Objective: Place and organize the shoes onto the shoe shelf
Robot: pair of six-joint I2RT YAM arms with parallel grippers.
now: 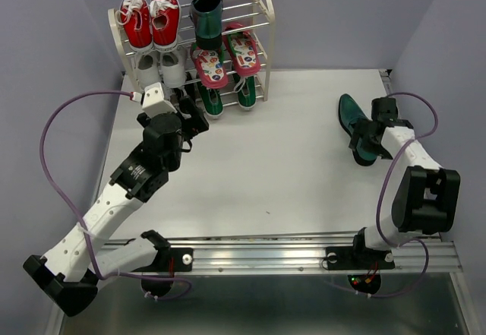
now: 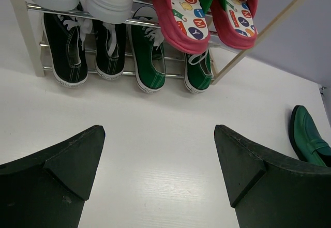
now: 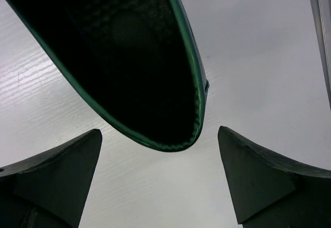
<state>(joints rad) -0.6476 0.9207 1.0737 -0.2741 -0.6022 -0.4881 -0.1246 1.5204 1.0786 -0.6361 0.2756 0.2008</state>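
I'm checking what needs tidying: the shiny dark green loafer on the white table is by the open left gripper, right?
No: the shiny dark green loafer on the white table is by the open right gripper, as the top view shows.

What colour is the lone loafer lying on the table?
Dark glossy green; the loafer shows best in the top external view.
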